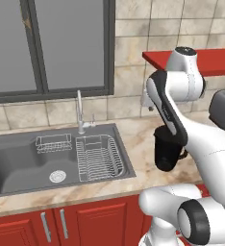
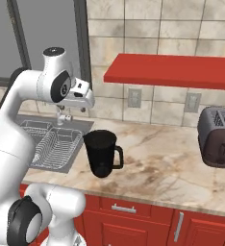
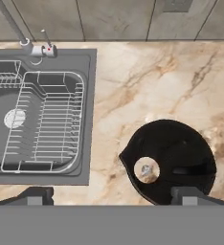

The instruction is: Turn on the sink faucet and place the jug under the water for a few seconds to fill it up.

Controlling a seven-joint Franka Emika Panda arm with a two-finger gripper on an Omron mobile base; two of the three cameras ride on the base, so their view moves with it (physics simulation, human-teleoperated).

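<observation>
Jug [image 1: 167, 151]: right side hidden behind the arm in the left base view.
Toaster [image 1: 224, 108]: cut by the right edge there.
Sink [image 1: 18, 158]: left end cut off.
Faucet [image 3: 18, 29]: spout top leaves the hand view.
Fingers [image 3: 37, 196]: only tips visible.

Matte black jug [image 3: 169, 160] on a beige, brown-veined marble desk [image 3: 147, 81]; dark grey sink [image 1: 18, 161]; chrome faucet [image 1: 79, 111]; red cabinets [image 1: 85, 221].
</observation>
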